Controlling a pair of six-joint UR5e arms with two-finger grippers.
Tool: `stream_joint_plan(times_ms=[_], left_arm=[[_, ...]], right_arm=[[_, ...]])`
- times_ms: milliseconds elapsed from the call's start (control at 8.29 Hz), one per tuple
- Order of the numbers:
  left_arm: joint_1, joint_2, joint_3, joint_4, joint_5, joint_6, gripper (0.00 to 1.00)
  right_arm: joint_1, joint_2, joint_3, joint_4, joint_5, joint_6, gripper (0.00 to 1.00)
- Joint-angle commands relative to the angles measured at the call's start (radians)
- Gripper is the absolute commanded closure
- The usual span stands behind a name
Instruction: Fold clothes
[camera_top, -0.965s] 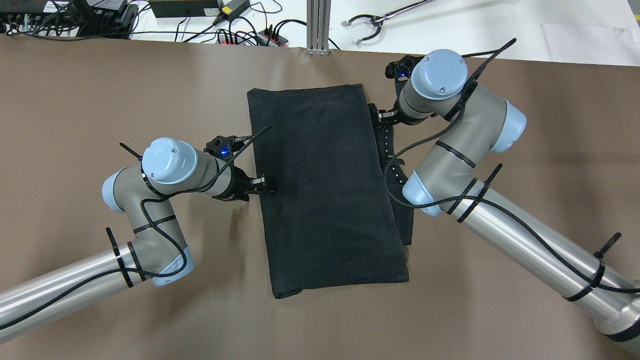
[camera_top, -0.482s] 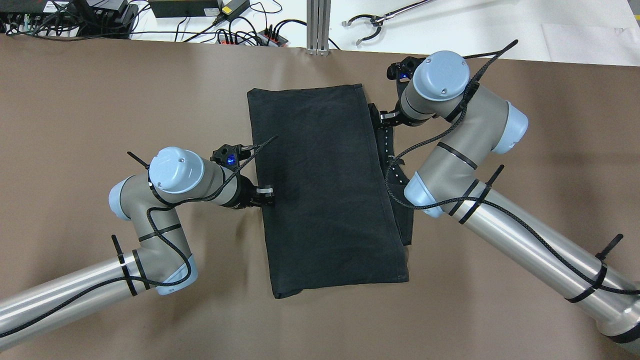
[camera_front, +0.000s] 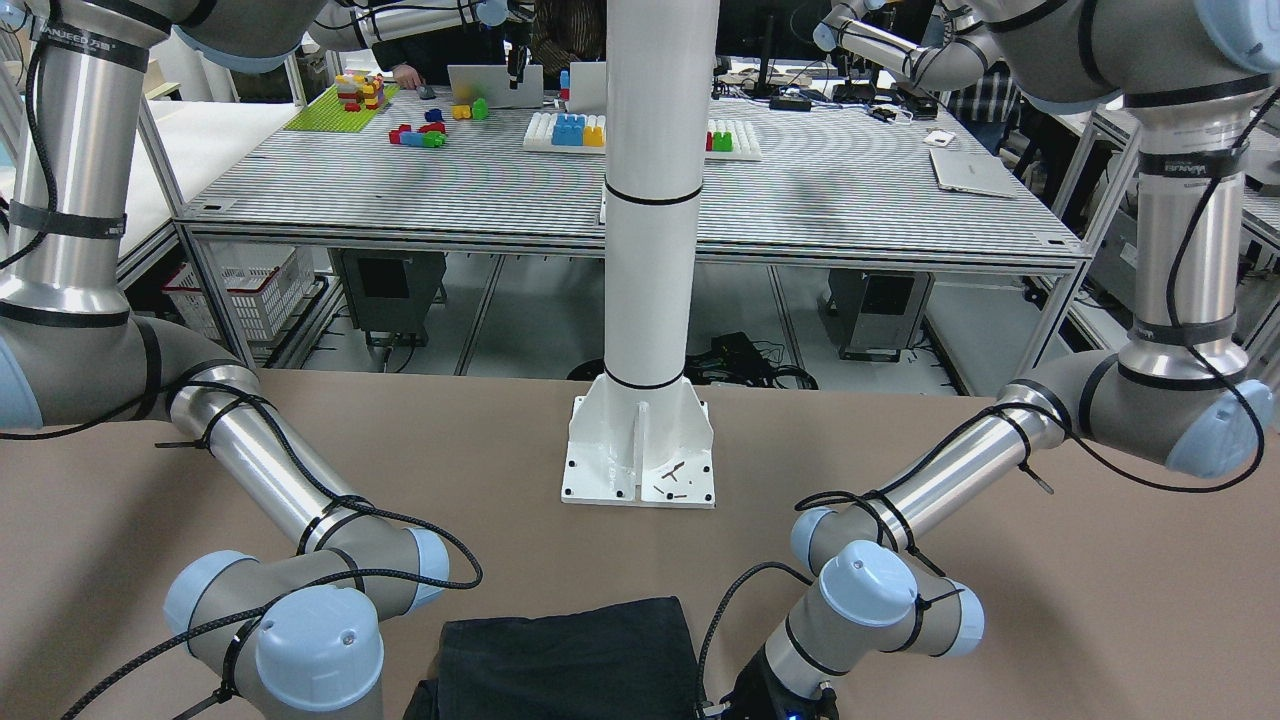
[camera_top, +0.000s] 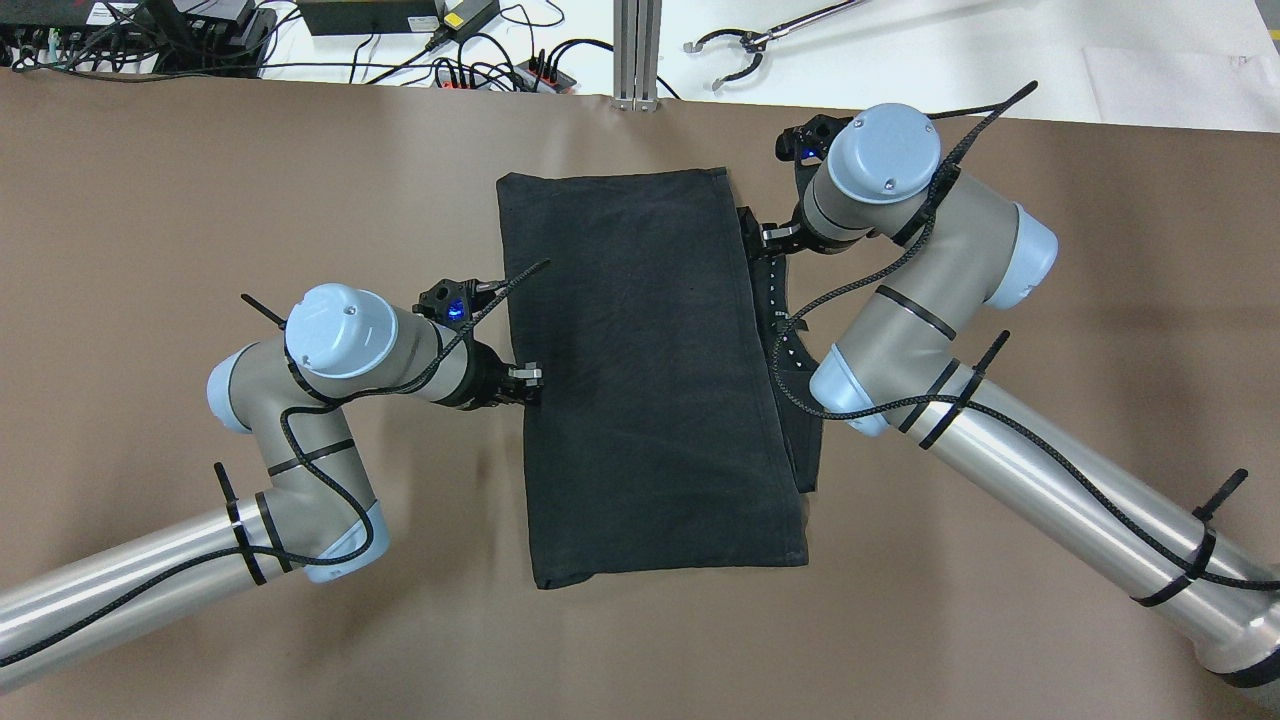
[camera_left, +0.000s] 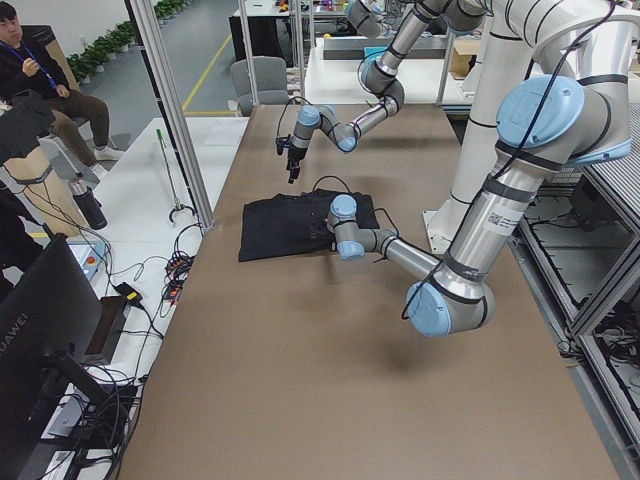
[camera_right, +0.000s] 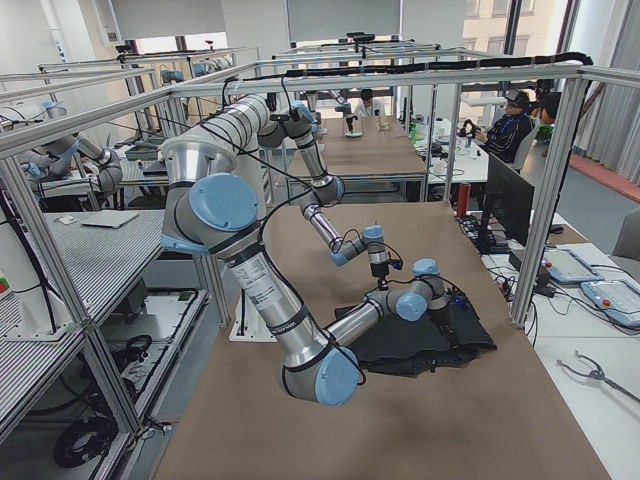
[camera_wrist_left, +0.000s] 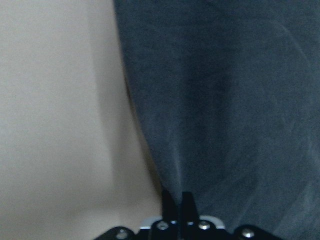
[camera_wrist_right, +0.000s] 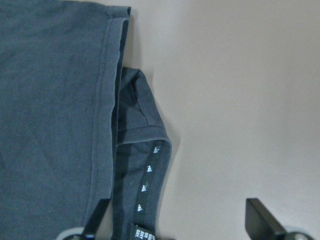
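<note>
A black garment (camera_top: 650, 380) lies folded in a long rectangle on the brown table (camera_top: 200, 200). It also shows in the front view (camera_front: 570, 655). My left gripper (camera_top: 533, 382) sits at the garment's left edge, shut on the cloth; in the left wrist view (camera_wrist_left: 175, 202) its fingers are pressed together at the hem (camera_wrist_left: 225, 100). My right gripper (camera_top: 768, 240) hovers open at the upper right edge. In the right wrist view (camera_wrist_right: 177, 225) its fingers stand wide apart over a protruding flap with a strip of white marks (camera_wrist_right: 147, 180).
Cables and power strips (camera_top: 480, 70) lie along the far table edge, with a grabber tool (camera_top: 745, 45) on the white surface behind. The white pillar base (camera_front: 640, 460) stands between the arms. Bare brown table surrounds the garment.
My left gripper closed in on the garment's left edge, then drew back left; the cloth's lower left part and bottom corner shifted left with it. The right arm barely moved.
</note>
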Motion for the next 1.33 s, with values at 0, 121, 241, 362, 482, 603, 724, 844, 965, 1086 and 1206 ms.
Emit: stream_joint_plan(times_ms=[0, 121, 241, 362, 482, 603, 724, 844, 965, 1086, 1206], left_arm=[[-0.048, 0.036, -0.005, -0.004, -0.021, 0.066, 1.00], [-0.062, 0.064, -0.003, -0.027, -0.030, 0.114, 1.00], [-0.089, 0.085, -0.003, -0.042, -0.063, 0.126, 1.00], [-0.099, 0.087, -0.003, -0.044, -0.076, 0.135, 1.00], [-0.099, 0.085, -0.005, -0.044, -0.077, 0.135, 0.95], [-0.100, 0.087, -0.026, -0.044, -0.079, 0.136, 0.36], [-0.112, 0.092, -0.072, -0.039, -0.080, 0.132, 0.06], [-0.116, 0.108, -0.107, -0.033, -0.103, 0.128, 0.06], [-0.114, 0.136, -0.141, -0.033, -0.100, 0.122, 0.06], [-0.113, 0.168, -0.181, -0.033, -0.088, 0.107, 0.05], [-0.111, 0.199, -0.224, -0.033, -0.064, 0.047, 0.06]], right_arm=[[-0.001, -0.002, 0.000, 0.000, -0.001, 0.000, 0.07], [-0.002, -0.002, 0.000, 0.002, -0.001, -0.001, 0.07], [-0.002, -0.005, 0.000, 0.002, 0.001, -0.001, 0.07], [-0.003, -0.013, -0.002, 0.023, -0.001, 0.000, 0.07], [-0.003, -0.021, -0.002, 0.044, -0.001, -0.001, 0.06], [-0.003, -0.028, -0.002, 0.057, -0.001, -0.001, 0.06], [-0.003, -0.027, 0.000, 0.060, 0.001, 0.000, 0.06], [-0.003, -0.029, 0.006, 0.060, 0.008, 0.004, 0.07], [-0.006, -0.032, 0.018, 0.063, 0.014, 0.064, 0.07], [-0.027, -0.050, 0.069, 0.067, 0.014, 0.217, 0.07], [-0.070, -0.109, 0.163, 0.072, 0.013, 0.352, 0.07]])
